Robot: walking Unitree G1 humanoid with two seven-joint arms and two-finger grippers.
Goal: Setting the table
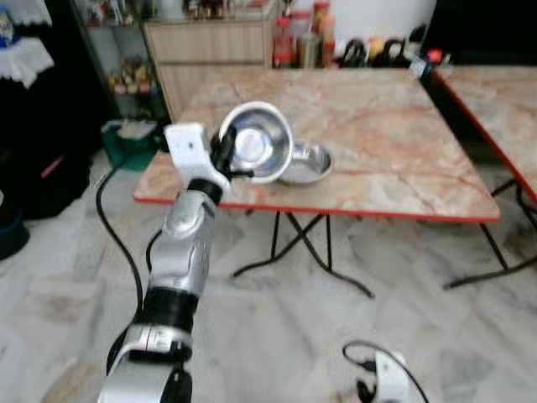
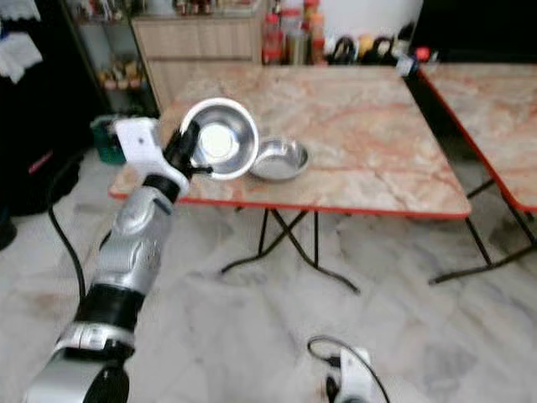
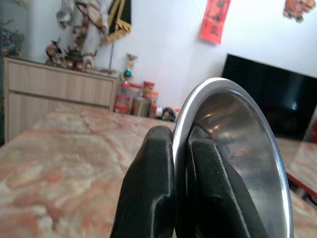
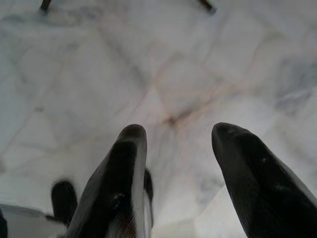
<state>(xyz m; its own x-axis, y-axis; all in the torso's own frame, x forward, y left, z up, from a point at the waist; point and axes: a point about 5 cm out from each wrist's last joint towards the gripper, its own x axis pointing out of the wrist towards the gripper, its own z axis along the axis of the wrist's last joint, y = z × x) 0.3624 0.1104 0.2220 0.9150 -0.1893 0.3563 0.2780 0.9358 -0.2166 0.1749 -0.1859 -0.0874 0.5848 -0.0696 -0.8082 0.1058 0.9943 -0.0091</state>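
**Left gripper holds a steel bowl by its rim above the table edge**

The left gripper [image 1: 225,158] is raised in front of the robot, at the near left corner of the marble-patterned table [image 1: 403,159]. Its two black fingers [image 3: 148,188] are clenched on the rim of a steel bowl [image 1: 256,143], one finger outside the wall and one inside. The bowl is tilted on its side, so its shiny inside faces toward the robot's head. It hangs in the air, above the near edge of the table.

Just behind the held bowl, on the far right side of the gripper, a second steel bowl [image 1: 306,162] rests upright on the table top. From the head camera the two bowls overlap, and I cannot tell if they touch.

Far beyond the gripper, at the back edge of the table, stand some bottles and jars [image 1: 302,42]. A wooden cabinet [image 1: 210,50] is against the wall behind them.

The right gripper [image 4: 178,148] hangs low, well apart from the table. Its fingers are spread apart with nothing between them, and the pale marble floor [image 4: 148,64] is under it.
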